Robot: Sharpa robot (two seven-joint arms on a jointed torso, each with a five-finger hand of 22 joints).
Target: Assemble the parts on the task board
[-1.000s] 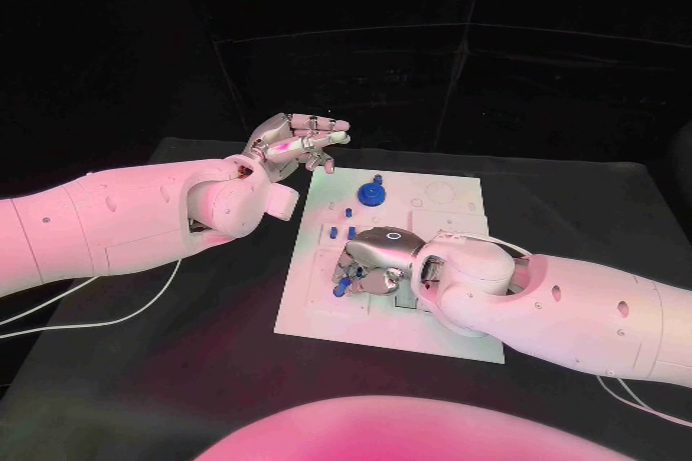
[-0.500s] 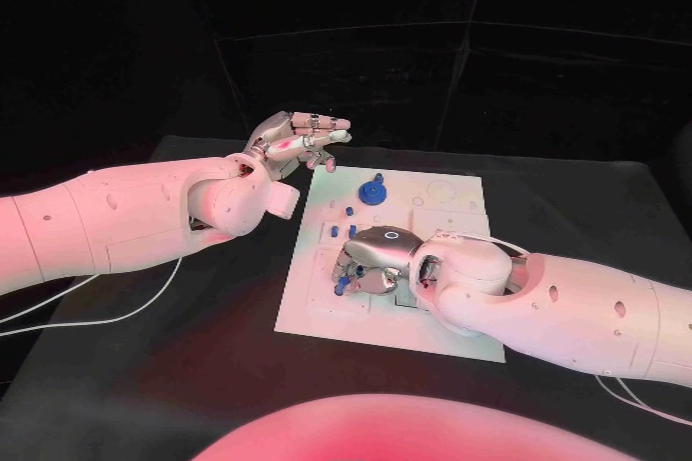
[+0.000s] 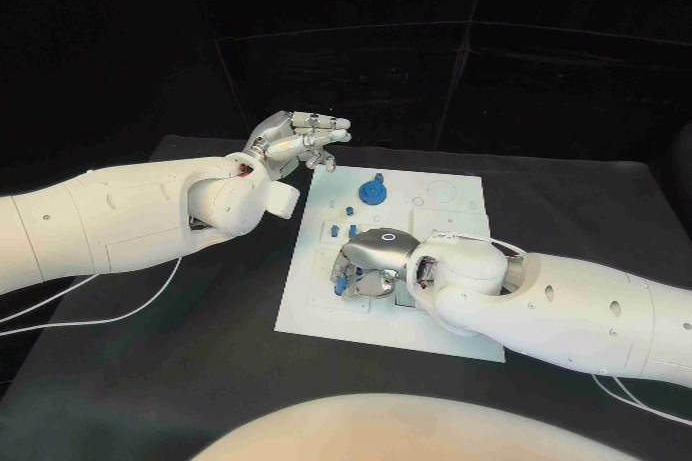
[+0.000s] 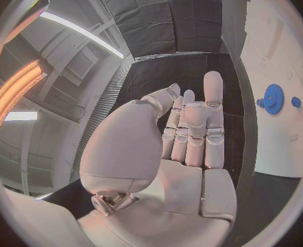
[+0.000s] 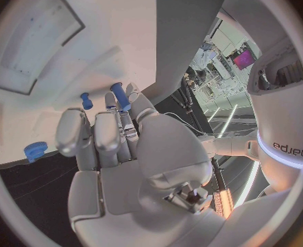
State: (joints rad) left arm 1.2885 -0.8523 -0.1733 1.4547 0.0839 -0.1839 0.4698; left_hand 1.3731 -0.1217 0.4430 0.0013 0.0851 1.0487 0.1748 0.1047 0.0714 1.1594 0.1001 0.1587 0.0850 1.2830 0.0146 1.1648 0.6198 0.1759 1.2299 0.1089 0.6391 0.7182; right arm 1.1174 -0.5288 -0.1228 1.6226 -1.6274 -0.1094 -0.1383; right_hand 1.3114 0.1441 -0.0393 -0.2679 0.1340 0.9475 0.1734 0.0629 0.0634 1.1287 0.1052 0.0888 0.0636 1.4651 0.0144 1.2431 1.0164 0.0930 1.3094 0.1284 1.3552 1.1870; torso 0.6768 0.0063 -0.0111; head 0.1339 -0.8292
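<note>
While my right hand [image 3: 372, 264] opens around a blue peg [image 5: 119, 95] over the board [image 3: 320, 316], my left hand [image 3: 294, 141] hovers off its far-left corner, fingers apart, empty.

from the head view i cannot tell whether my right hand [image 3: 378, 264] grips a part; its fingers cover the task board [image 3: 325, 306] beneath. the small blue pegs [image 3: 343, 230] beside that hand are too small to identify.

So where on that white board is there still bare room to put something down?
The near edge of the task board below the right hand is bare, and so is its left strip beside the small blue pegs. It is crowded mid-board, where the right hand sits over the pegs, and around the blue gear.
</note>
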